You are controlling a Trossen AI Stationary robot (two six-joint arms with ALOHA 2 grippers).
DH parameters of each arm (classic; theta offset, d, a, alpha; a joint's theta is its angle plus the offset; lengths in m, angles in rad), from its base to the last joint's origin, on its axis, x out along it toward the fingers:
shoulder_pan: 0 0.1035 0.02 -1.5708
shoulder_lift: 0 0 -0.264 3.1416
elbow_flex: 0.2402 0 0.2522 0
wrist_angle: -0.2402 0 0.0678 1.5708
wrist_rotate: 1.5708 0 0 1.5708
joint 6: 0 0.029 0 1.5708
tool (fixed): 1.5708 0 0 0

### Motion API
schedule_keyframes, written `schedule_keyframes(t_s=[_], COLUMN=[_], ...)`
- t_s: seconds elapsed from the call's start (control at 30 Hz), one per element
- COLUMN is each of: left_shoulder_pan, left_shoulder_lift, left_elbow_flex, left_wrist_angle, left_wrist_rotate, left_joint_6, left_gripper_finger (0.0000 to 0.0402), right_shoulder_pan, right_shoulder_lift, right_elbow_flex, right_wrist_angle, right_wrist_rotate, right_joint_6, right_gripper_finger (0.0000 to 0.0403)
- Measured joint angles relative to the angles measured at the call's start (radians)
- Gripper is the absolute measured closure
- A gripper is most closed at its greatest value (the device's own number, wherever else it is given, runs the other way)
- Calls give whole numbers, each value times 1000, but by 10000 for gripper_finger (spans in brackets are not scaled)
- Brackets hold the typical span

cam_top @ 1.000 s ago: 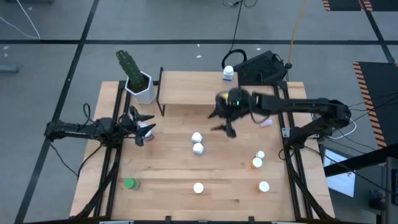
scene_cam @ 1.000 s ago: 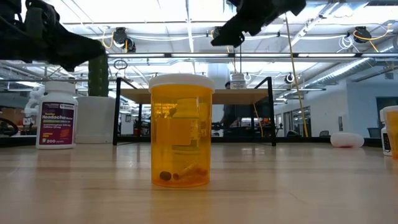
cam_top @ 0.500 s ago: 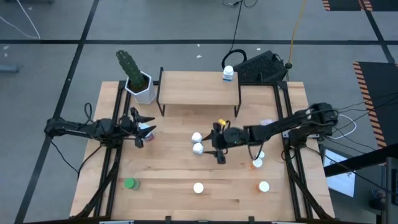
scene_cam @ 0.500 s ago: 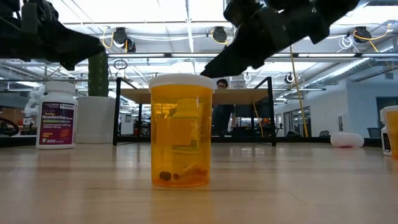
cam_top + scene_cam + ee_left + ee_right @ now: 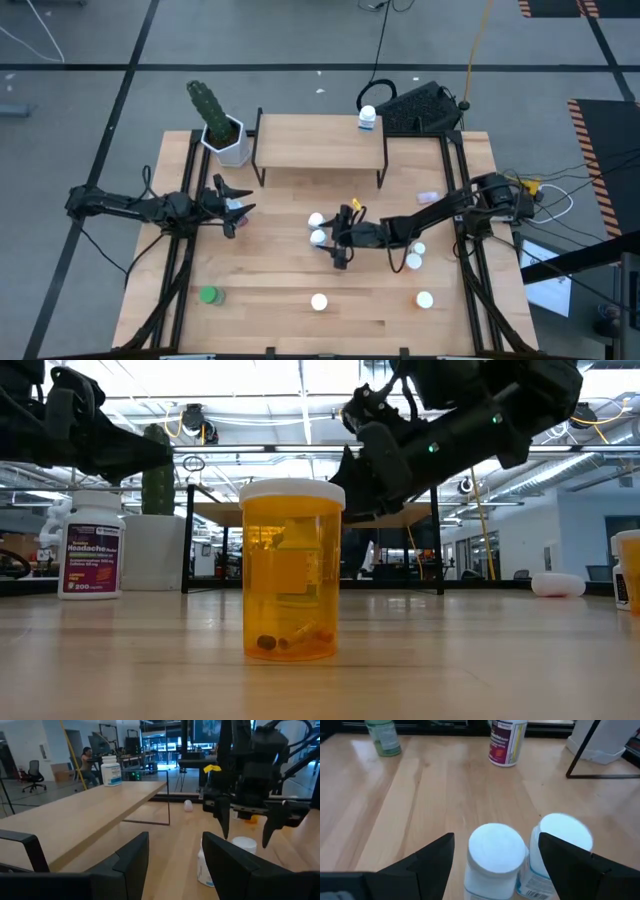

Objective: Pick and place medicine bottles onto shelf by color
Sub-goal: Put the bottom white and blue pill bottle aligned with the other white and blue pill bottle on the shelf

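Wooden bench (image 5: pixel 270 290) boards carry everything. At left, the left claw (image 5: pixel 236 208) is held half-open beside a pinkish bottle (image 5: pixel 231 219), gripping nothing. At centre, the right claw (image 5: pixel 337 243) has been brought down from the shelf (image 5: pixel 318 140), spread wide around two white-capped bottles (image 5: pixel 317 229), neither yet gripped; a pick seems imminent.

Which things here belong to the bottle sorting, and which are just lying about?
Job: shelf; bottle on the shelf; two white-capped bottles below the right claw; green bottle; orange bottle; left claw.
Lying about: cactus pot; black bag.
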Motion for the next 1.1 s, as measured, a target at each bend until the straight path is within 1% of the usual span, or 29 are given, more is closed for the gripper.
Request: schedule_keyframes(t_s=[0.4,0.53,0.67,0.93,1.0,1.1], left_shoulder_pan=[0,0,0,0,0,0], left_shoulder_lift=[0,0,0,0,0,0], left_elbow_flex=[0,0,0,0,0,0], left_wrist_angle=[2,2,3,3,3,4], left_wrist_rotate=[-1,-1,-1,-1,-1,-1], left_joint_6=[1,0,-1,-3,-3,-3], left_gripper_finger=[213,213,213,213,213,213], right_shoulder_pan=[8,0,1,-25,-32,-34], right_shoulder_lift=[19,19,19,19,19,19], right_elbow_flex=[0,1,1,1,1,1], right_wrist_angle=[5,-22,-24,-18,-18,-21], right_wrist_rotate=[1,-4,-12,-95,-113,-130], right_joint_6=[0,4,-12,-9,0,4], right_gripper_finger=[127,146,173,236,243,242])
